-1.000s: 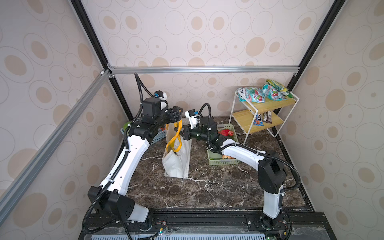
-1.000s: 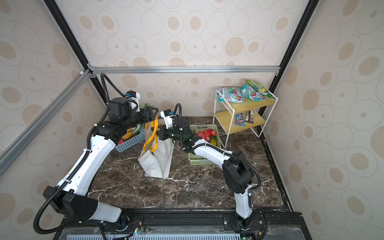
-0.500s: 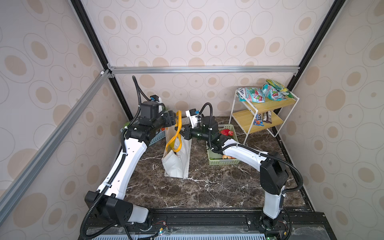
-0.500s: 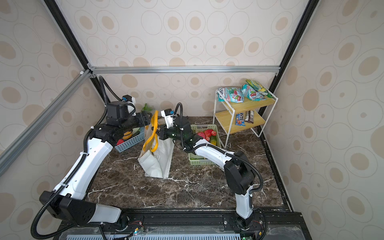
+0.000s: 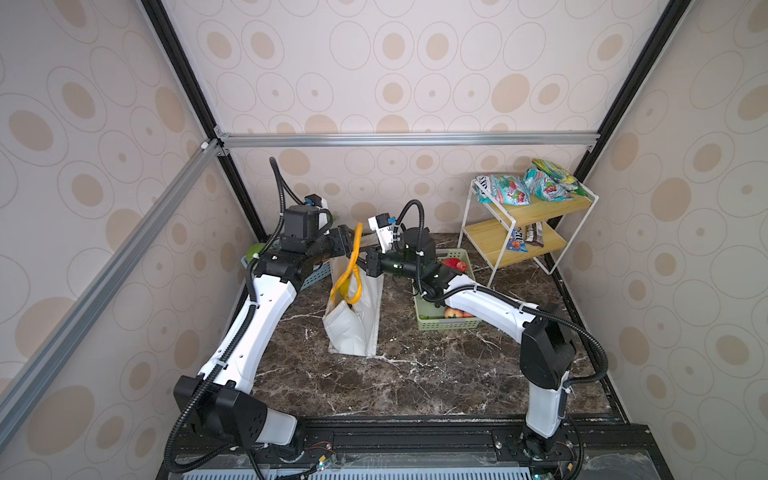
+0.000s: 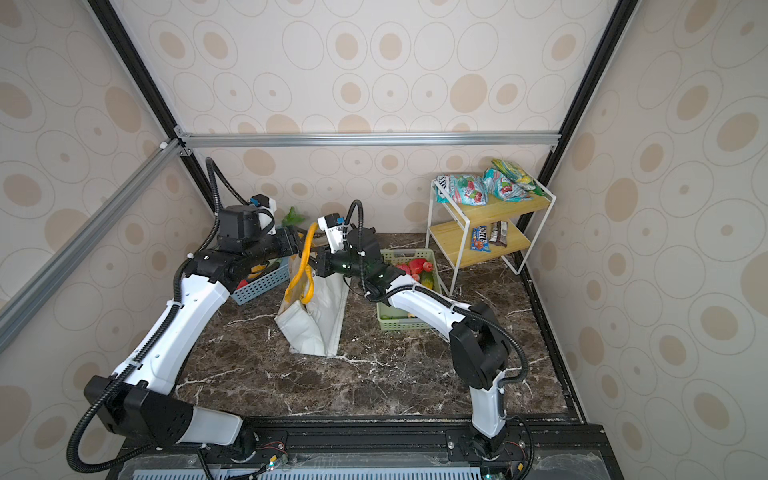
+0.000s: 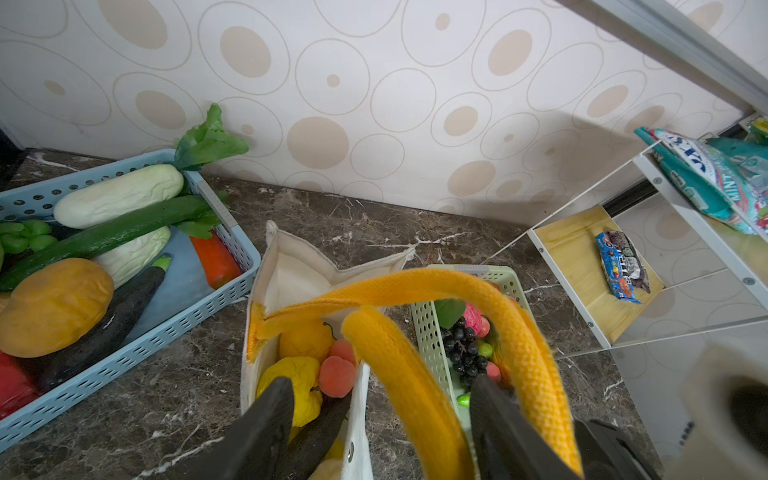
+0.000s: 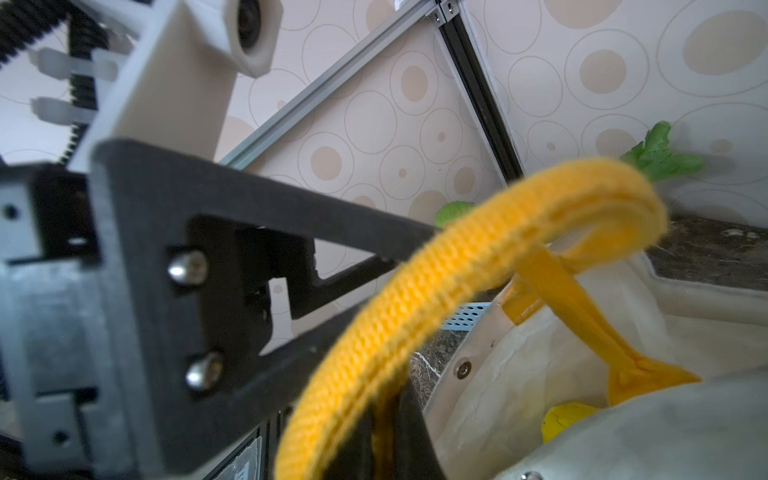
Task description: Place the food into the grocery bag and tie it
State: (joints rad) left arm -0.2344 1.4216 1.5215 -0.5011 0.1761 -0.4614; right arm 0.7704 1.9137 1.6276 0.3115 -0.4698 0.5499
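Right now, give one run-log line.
phase: tying; left gripper: open around strap; right gripper: shut on handle; food: some in grocery bag

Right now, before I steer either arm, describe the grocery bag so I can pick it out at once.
On the dark marble tabletop, look between the blue lattice basket and the green lattice basket. The grocery bag stands upright there. Unlike those low plastic baskets, it is tall cream-white fabric, with yellow-orange strap handles at its mouth.

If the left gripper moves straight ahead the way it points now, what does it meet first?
The yellow-orange handle of the grocery bag: it runs between the open jaws of the left gripper. Beyond it, probably the right gripper, shut on the handle; depth is unclear.
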